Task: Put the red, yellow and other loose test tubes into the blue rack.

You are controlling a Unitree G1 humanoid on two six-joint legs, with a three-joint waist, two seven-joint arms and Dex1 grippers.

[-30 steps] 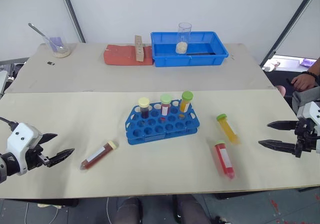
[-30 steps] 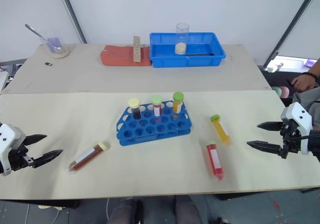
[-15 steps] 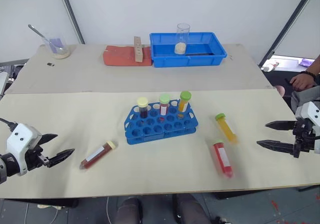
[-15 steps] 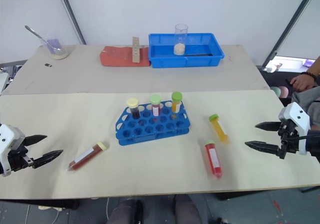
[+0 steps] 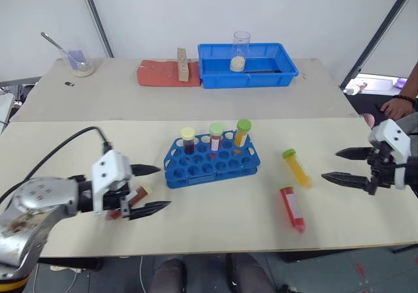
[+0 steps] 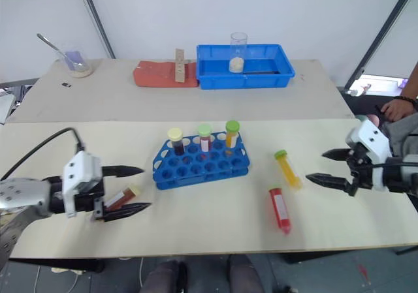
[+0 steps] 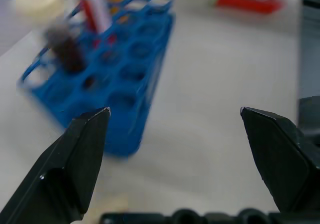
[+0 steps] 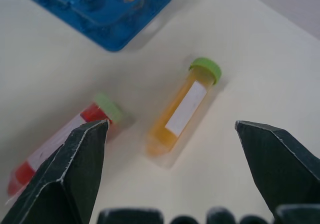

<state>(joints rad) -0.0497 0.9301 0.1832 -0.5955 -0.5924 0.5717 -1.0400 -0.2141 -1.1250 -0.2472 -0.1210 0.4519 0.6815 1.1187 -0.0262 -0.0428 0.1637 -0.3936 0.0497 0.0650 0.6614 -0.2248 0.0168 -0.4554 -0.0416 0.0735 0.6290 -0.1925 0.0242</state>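
Pale beige desk (image 5: 215, 234) is carrying the blue rack (image 5: 210, 161) at its middle, three capped tubes standing in its back row, while the red tube (image 5: 292, 208) and yellow tube (image 5: 296, 167) are lying to its right. Since a second ago the left tool (image 5: 151, 188), fingers spread, is reaching in over the dark-red tube (image 6: 123, 197) left of the rack. Right tool (image 5: 338, 166), also spread, is hovering near the desk's right edge, open surface lying along the front.

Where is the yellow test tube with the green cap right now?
In the left eye view, the yellow test tube with the green cap lies flat on the table, right of the small blue rack, just above the red tube.
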